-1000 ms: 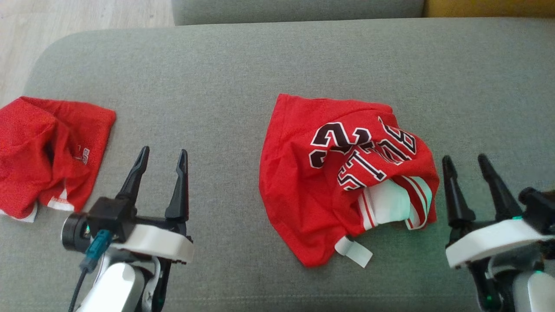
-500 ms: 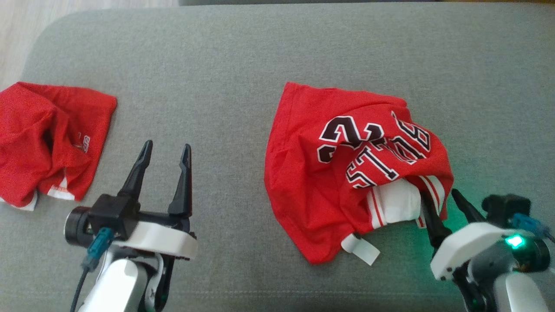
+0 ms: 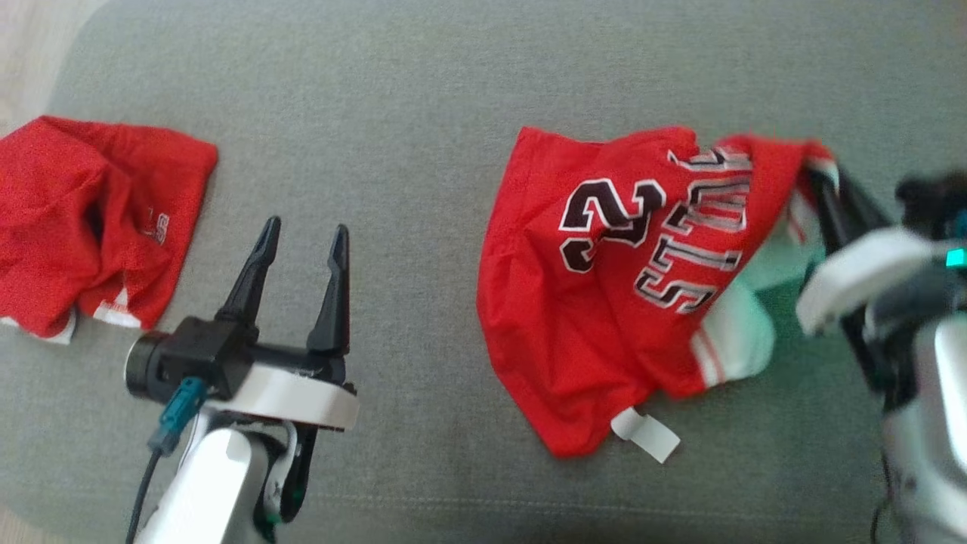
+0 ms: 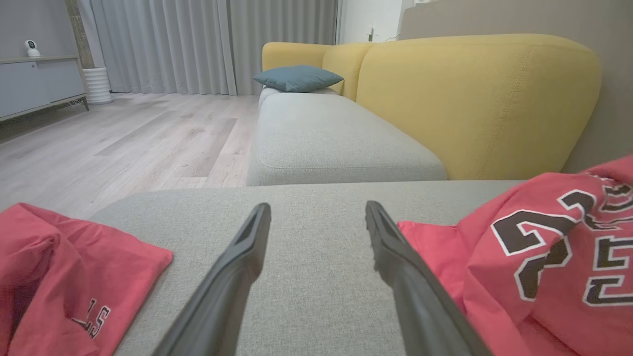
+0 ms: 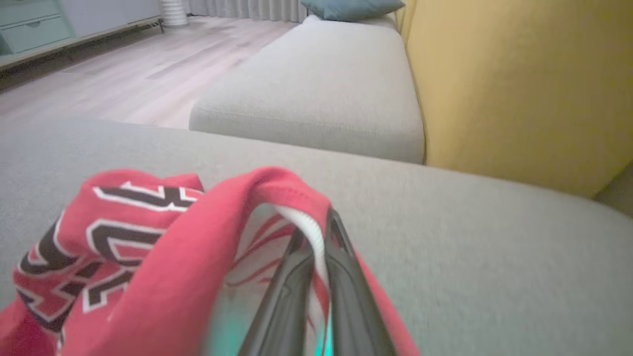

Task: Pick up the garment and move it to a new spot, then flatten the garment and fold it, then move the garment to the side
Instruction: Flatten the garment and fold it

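A red mesh basketball jersey with black-and-white lettering lies crumpled on the grey fabric sofa seat, right of its middle and nearer the front edge than the back. The right claw is pinched tight on the jersey's white ribbed trim; in the right wrist view the trim passes between the two dark fingers, and that side of the cloth is raised off the seat, towards the right edge. A white label sticks out at the jersey's front corner. The left claw hovers over bare seat, spread wide and holding nothing, between the jersey and a second rumpled red garment at the seat's left edge.
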